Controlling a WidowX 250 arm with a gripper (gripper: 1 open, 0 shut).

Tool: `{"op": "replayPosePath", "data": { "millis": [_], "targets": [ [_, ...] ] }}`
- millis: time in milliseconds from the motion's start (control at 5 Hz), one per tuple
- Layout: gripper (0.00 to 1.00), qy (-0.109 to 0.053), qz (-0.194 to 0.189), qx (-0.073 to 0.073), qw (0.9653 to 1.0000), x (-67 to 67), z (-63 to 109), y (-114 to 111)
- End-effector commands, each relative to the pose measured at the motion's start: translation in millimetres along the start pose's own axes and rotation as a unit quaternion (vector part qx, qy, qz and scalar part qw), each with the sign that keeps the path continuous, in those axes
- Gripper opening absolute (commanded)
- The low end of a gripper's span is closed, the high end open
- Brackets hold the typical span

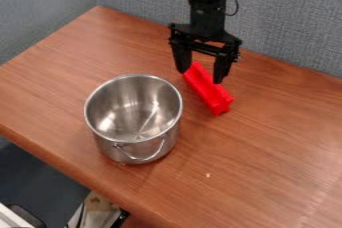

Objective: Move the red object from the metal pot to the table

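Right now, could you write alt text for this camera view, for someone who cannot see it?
A black robot arm's open tool hangs over the far end of a red block lying on a reddish-brown wooden table. An empty shiny metal pot stands in front of the block, nearer the camera and to the left.
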State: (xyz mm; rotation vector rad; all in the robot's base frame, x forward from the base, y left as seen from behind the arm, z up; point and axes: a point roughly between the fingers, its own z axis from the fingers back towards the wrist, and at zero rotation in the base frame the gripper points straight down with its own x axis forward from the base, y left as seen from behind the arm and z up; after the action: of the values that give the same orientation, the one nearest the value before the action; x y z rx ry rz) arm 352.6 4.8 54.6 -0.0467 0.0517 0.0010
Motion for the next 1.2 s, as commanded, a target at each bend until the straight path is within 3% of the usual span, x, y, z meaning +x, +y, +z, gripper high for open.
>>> {"op": "replayPosePath", "data": {
  "millis": [0, 200, 600, 1000],
  "targets": [
    [1.00, -0.030, -0.013, 0.012, 0.9994, 21.3, 10.8, 5.5],
    [0.00, -0.034, -0.031, 0.021, 0.9987, 34.8, 7.5, 8.3],
    [0.00, -0.059, 0.033, 0.028, 0.9973, 25.4, 25.8, 14.7],
    [0.00, -0.066, 0.092, 0.011, 0.9935, 4.3, 30.7, -2.3]
  ]
}}
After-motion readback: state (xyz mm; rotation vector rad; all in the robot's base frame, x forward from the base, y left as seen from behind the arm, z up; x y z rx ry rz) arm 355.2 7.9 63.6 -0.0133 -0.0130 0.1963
